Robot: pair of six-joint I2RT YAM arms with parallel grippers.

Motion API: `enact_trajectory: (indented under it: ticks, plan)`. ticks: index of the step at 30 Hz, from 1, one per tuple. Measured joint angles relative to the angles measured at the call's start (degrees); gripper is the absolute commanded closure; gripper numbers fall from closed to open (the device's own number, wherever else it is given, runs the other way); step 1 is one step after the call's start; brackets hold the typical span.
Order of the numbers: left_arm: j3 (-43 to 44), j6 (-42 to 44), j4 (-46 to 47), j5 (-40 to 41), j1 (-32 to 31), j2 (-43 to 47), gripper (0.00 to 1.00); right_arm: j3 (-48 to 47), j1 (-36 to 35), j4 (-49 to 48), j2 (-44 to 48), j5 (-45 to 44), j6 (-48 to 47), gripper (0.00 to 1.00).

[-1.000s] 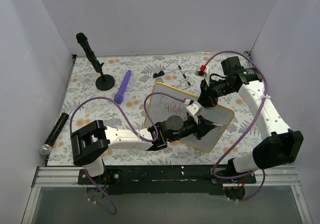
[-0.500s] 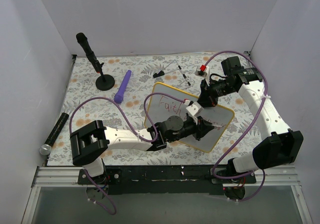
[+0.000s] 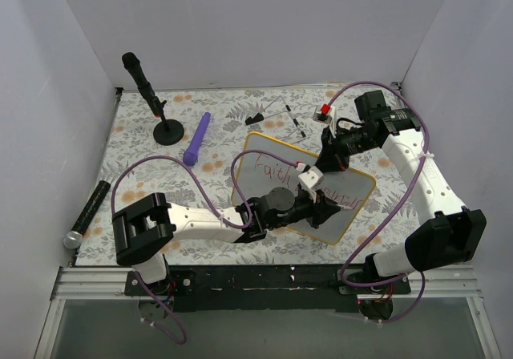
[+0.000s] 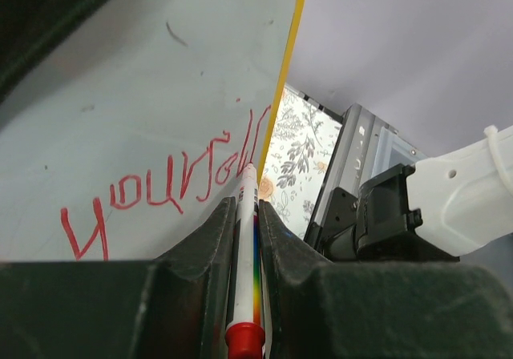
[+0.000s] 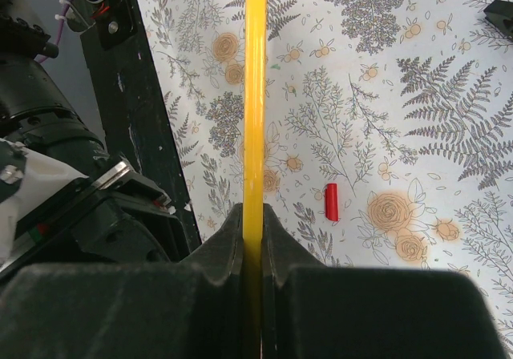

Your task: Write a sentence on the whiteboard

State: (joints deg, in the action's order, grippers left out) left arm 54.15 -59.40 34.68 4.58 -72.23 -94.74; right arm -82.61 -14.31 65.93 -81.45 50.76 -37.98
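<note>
Jaws closed: left gripper (image 4: 247, 204) on marker (image 4: 243, 251), right gripper (image 5: 254, 216) on whiteboard (image 5: 255, 94); sentence (image 4: 164, 187) partly hidden.

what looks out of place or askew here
The whiteboard is held askew above the floral cloth, its rim clamped in the right gripper. A small red piece, maybe a marker cap, lies loose on the cloth near that rim.
</note>
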Motion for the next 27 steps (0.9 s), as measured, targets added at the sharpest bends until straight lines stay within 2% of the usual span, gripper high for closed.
enact_trajectory:
  ticks: [19, 27]
  plan:
    - [-4.2, -0.4, -2.0, 1.0, 0.0, 3.2, 1.0, 0.0, 0.0, 0.0, 0.0, 0.0, 0.0, 0.99]
    - [-5.2, 0.5, 1.4, -7.1, 0.1, 5.0, 1.0, 0.0, 0.0, 0.0, 0.0, 0.0, 0.0, 0.99]
